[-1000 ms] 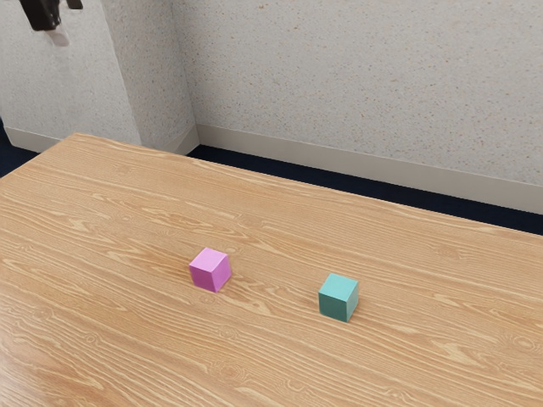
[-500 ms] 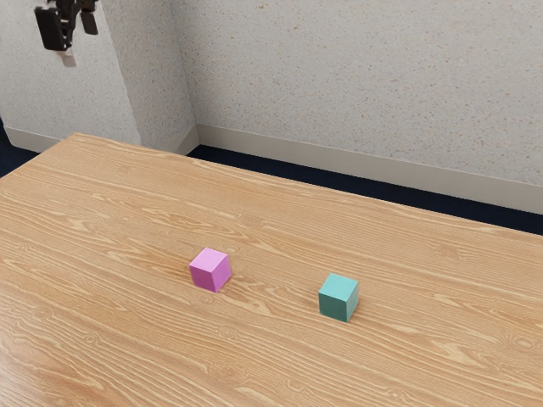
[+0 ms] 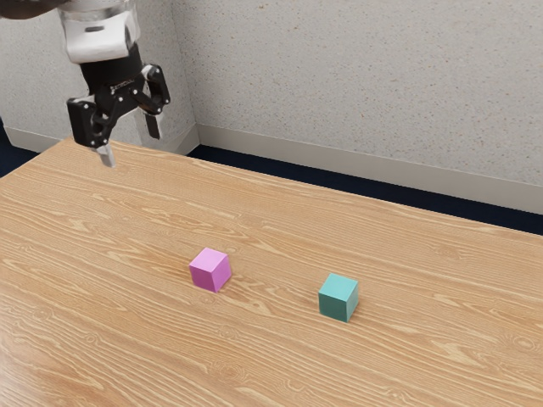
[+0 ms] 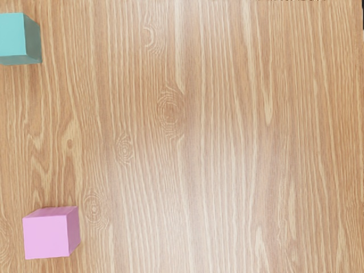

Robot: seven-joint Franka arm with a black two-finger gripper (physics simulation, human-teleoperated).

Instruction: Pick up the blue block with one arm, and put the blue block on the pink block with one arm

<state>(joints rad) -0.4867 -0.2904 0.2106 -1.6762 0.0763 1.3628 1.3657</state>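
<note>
I'm at the approach: my claw [image 3: 130,142] hangs spread and empty over a corner of the table [image 3: 441,280], well apart from the blue block [image 3: 338,297] resting apart from the pink block [image 3: 209,269], so next I must centre above it and descend.

1. The black two-finger gripper [image 3: 129,140] hangs in open air above the far corner of the light wooden table [image 3: 399,246], at the exterior view's left. Its fingers are spread with nothing between them.
2. Two blocks stand on the tabletop: a small pink cube block [image 3: 209,270] and a small blue-green cube block [image 3: 338,297]. They are well apart, with a broad stretch of bare wood between them.
3. Each cube stands alone, its top and sides free to reach.
4. Bare wood lies straight beneath the hand, and both cubes sit off to one side.
5. A speckled grey wall [image 3: 356,76] rises beyond the table's far edge.
</note>
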